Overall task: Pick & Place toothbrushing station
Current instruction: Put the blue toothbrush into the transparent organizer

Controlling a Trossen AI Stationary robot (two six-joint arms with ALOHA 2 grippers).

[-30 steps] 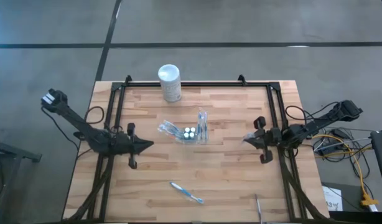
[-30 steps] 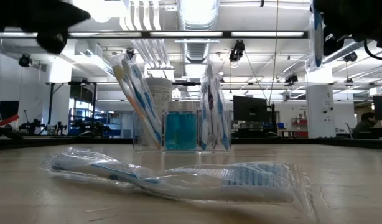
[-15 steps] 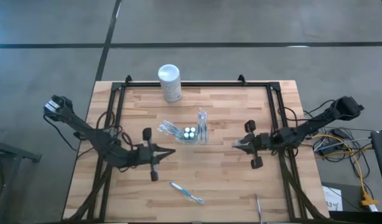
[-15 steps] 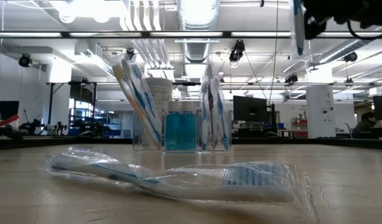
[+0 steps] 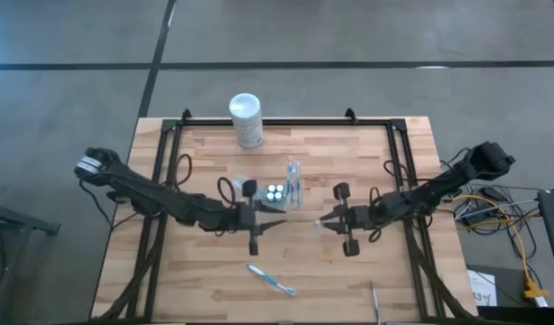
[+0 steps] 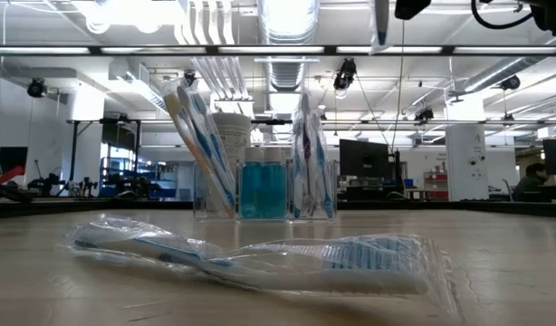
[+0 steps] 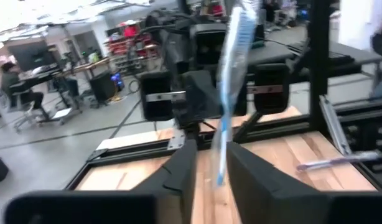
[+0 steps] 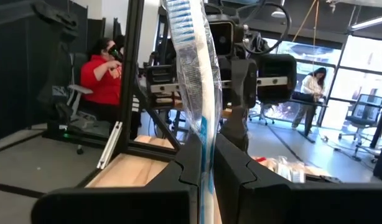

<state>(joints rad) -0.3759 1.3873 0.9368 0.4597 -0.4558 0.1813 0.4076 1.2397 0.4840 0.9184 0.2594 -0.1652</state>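
Now right tool (image 5: 320, 222) pinches one wrapped toothbrush (image 8: 194, 74) (left tool (image 5: 279, 223) narrowly parted).

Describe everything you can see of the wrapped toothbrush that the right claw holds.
The wrapped toothbrush is a white and blue brush sealed in a clear, crinkled plastic sleeve. It stands upright, pinched between the dark fingers of the right claw, which is shut on its lower part. Its upper part rises free above them. In the high view it hangs over the wooden table, right of the see-through holder, touching nothing else.
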